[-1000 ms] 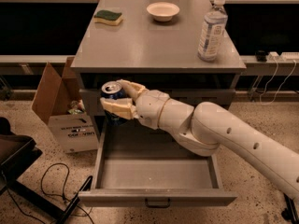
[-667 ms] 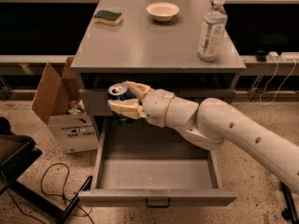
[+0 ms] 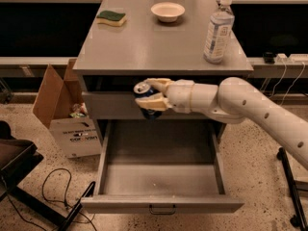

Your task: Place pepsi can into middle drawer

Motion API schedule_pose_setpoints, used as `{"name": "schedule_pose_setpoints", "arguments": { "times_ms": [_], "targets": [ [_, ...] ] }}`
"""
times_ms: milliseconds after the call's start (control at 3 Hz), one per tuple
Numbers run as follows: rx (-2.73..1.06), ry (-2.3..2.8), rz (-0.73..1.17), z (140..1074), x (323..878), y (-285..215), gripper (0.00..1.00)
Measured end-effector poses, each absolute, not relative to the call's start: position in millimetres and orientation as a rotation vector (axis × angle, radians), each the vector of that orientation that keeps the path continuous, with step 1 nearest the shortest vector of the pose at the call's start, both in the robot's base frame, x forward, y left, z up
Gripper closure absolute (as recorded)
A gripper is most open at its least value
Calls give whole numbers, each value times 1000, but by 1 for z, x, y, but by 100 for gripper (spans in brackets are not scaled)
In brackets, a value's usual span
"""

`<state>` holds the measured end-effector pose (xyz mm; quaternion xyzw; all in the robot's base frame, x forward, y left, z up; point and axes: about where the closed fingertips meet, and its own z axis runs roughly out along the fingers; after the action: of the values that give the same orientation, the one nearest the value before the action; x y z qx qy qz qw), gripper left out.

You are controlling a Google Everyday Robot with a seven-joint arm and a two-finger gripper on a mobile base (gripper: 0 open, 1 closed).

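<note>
While the gripper (image 3: 150,93), jaws clamped on the pepsi can (image 3: 152,113), hangs above the back of the open middle drawer (image 3: 161,179), lowering and release look yet undone.

looks like a robotics lab or workshop, not a home: speckled hard floor (image 3: 260,153), loose black cables (image 3: 48,189) trailing over it, an open cardboard box (image 3: 60,100) of scraps, a power strip (image 3: 293,57) on the ledge behind. staged like a test bench, with one grey cabinet, counter (image 3: 144,47) set with a sponge (image 3: 111,18), a bowl (image 3: 167,11) and a water bottle (image 3: 218,30). tool (image 3: 144,92) out in front of the cabinet, above the open middle drawer (image 3: 159,177), clasped round the pepsi can (image 3: 143,88).
</note>
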<state>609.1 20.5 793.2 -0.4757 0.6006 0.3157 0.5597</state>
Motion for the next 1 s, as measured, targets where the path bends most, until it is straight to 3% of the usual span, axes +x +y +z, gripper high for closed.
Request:
{"name": "schedule_pose_setpoints", "arguments": {
  "times_ms": [333,1000],
  "targets": [
    [-1251,1430,761,750,612,-20,100],
    [-1309,1410,830,747,592,-16,100]
  ]
}}
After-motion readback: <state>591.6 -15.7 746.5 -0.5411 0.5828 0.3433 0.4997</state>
